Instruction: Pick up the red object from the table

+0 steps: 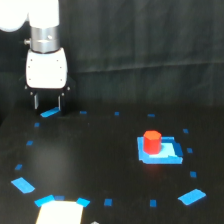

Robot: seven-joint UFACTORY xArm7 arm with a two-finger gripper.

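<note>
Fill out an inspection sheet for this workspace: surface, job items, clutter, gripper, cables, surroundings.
Surface: black matte table, dotted with small blue tape marks.
Job's things: red object stands upright on the blue square patch, toward the exterior view's right.
Clutter: a bright white patch at the bottom edge; what it is cannot be told.
Gripper: gripper hangs at the exterior view's left, far from the red object, fingers apart with nothing between them.
Cables: nothing seen.
Surroundings: dark draped backdrop behind the table.
</note>
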